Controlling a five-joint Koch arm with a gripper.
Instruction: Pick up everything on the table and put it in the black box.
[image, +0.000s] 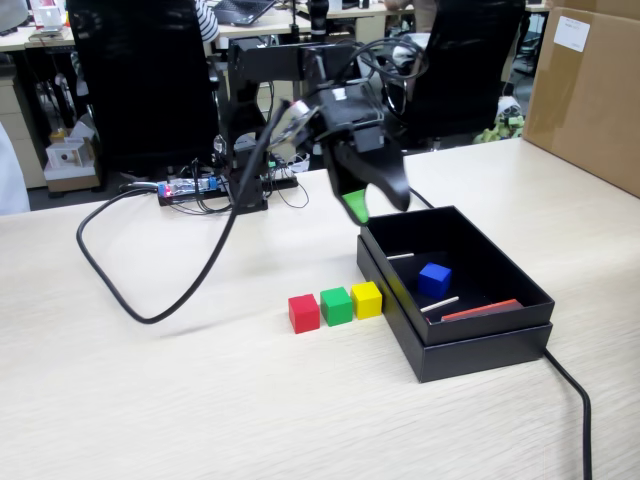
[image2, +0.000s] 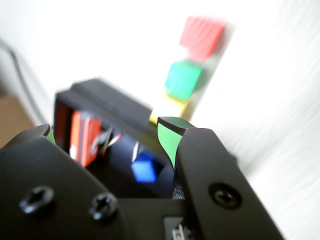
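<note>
Hovering above the far-left corner of the black box (image: 455, 345), as the fixed view shows it, the hand (image: 372, 205) hangs clear of everything. Jaws parted, nothing between them; green pads on the fingertips (image2: 169, 137) show in the wrist view.

Blue cube (image: 434, 279) lies inside the black box, on its floor, roughly mid-box. Two thin white sticks also in the box: one (image: 401, 256) near the back-left wall, one (image: 440, 304) just in front of the blue cube. Flat red strip (image: 480, 310) rests along the front-right wall.

Three cubes sit on the surface (image: 200, 400) in a tight row, just left of the box in the fixed view: red cube (image: 303, 312) furthest from the box, green cube (image: 336, 305) in the middle, yellow cube (image: 366, 299) nearest, close beside the box wall. Neighbours look to be touching or nearly so.

Wrist view is blurred; same row visible beyond the box edge, blue cube (image2: 145, 167) showing between the jaws.

Black cable (image: 130, 290) loops across the surface on the left. Brown cardboard carton (image: 590, 95) stands at far right.
</note>
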